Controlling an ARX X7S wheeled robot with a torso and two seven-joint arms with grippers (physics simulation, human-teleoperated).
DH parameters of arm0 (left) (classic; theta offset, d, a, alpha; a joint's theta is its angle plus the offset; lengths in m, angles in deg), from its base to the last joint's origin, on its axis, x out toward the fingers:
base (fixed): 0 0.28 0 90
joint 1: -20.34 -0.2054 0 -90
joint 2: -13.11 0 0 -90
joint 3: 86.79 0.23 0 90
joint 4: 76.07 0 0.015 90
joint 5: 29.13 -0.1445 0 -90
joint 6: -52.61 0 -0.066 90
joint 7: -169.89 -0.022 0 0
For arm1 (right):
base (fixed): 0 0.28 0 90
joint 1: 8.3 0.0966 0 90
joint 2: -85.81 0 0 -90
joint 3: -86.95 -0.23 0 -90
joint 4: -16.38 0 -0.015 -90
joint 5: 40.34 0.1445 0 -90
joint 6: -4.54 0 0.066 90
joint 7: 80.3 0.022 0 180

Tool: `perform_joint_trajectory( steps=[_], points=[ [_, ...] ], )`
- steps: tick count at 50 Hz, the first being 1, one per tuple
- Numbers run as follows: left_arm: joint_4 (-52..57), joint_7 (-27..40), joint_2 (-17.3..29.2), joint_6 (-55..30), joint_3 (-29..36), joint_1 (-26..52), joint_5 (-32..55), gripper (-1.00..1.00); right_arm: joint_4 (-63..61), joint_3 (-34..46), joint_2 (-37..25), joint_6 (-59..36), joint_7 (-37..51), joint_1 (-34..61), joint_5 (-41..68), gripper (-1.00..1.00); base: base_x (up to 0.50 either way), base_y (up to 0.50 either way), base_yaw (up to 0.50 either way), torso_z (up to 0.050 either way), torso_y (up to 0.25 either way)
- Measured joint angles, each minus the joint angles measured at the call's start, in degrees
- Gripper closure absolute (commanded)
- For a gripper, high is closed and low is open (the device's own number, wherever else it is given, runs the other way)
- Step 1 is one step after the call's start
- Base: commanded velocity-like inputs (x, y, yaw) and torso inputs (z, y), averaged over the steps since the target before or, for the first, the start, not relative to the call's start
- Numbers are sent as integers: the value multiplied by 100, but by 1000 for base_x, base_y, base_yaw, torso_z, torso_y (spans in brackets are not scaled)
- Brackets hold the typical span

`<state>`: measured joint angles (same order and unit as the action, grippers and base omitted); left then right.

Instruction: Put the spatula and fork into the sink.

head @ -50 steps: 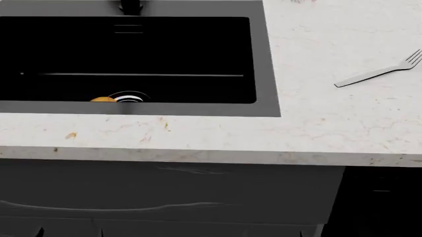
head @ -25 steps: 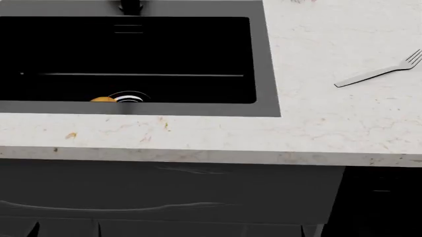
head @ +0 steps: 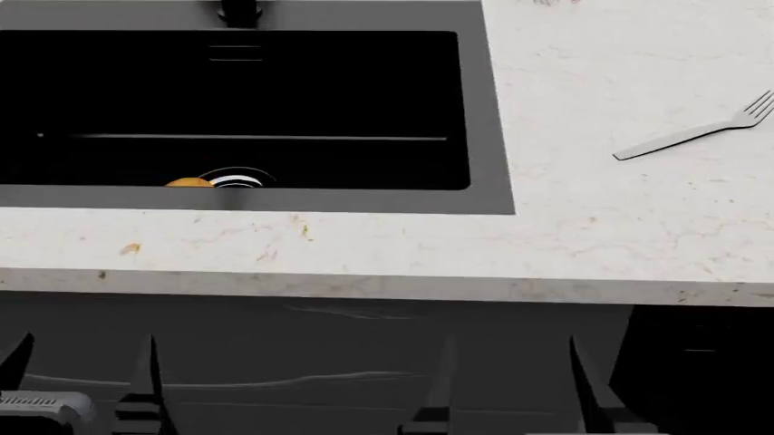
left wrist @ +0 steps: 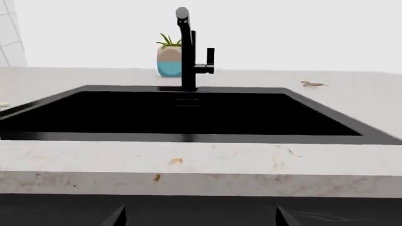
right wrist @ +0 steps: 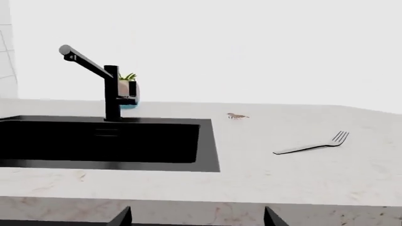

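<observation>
fork lies on desk, right of sink, far beyond both sets of fingers; left fingers and right fingers spread wide, empty.

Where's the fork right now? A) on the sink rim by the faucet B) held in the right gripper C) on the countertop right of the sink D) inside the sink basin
C: the fork lies flat on the pale countertop, clear of the sink rim on its right side; the right wrist view shows the same.
</observation>
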<state>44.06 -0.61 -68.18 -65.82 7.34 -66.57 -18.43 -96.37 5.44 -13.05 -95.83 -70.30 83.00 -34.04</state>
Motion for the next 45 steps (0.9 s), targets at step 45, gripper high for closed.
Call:
perform_joint_trajectory(
  steps=[45],
  points=[
    [351, 179, 549, -5373, -902, 4903, 1342, -100, -1553, -991, -177, -6376, 112, 4466, 1772, -100, 0, 0, 0, 0, 0]
  ],
)
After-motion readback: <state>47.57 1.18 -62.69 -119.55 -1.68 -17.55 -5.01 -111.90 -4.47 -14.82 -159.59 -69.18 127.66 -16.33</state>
